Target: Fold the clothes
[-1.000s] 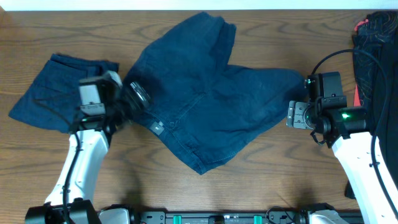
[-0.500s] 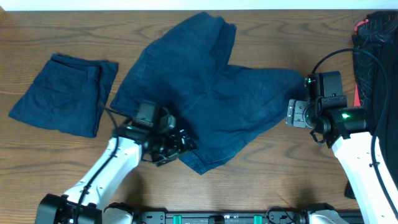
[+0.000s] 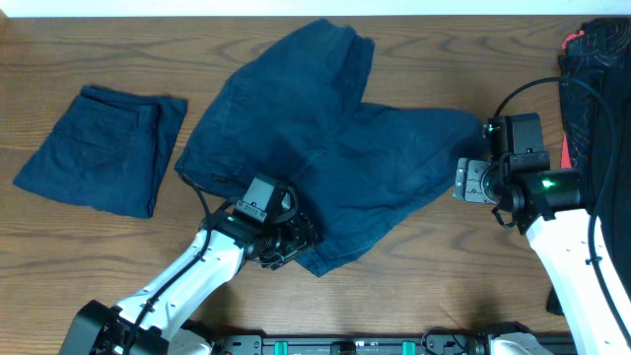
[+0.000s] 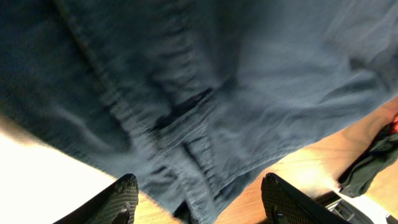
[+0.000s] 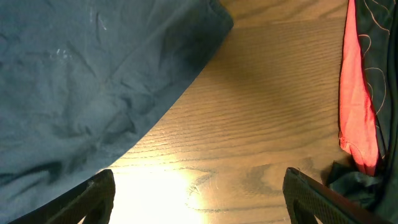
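Left pincer (image 4: 200, 202) is partly open and empty, the near edge of the unfolded shorts (image 3: 325, 148) between its tips. The cloth runs away ahead across the surface (image 3: 444, 256). Right pincer (image 5: 199, 179), wider open and empty, hangs beside one leg.

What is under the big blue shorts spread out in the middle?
The wooden table shows around the spread shorts, so they lie on it. Whether anything else hides beneath cannot be seen, because the cloth covers it.

wooden table (image 3: 444, 271), black-and-red cloth heap (image 3: 603, 59) at right edge
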{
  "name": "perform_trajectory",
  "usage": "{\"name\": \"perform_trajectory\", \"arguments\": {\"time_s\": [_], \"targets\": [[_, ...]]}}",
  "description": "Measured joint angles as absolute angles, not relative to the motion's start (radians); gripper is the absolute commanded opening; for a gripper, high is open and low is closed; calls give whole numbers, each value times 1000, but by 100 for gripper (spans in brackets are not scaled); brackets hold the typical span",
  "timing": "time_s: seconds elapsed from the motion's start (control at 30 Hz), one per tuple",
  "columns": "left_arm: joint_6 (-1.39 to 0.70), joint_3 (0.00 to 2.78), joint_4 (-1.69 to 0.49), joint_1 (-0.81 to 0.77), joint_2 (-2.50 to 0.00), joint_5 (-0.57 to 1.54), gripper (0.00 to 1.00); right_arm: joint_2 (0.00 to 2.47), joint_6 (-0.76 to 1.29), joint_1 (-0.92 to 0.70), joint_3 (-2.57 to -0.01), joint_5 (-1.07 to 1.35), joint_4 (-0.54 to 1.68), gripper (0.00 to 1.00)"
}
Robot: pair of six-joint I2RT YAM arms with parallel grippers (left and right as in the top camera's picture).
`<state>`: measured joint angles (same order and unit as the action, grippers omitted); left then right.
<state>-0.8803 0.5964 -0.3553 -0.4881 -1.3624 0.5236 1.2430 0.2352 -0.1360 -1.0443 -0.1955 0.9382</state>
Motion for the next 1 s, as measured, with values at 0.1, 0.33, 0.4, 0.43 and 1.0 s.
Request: {"name": "perform_trajectory", "arguments": {"time_s": [0.1,0.33,0.4,0.43,1.0], "targets": [[-900,592,-321,-501,-1362,516,65,1243,235,-136,-1044,-196,939,85],[-951,589,-299,-537,-1399,484,65,1243,235,-136,-1044,-196,950,85],[-964,588,-272,-546,-1425,478,59,1243,235,-136,-1044,-196,950,84],[-969,587,-250,-551,-1441,474,44,1243,235,-136,-1044,-196,950,84],[-802,580,-820,-473,-1311,358,7,1263,235,-134,-1044,-198,930,81]]}}
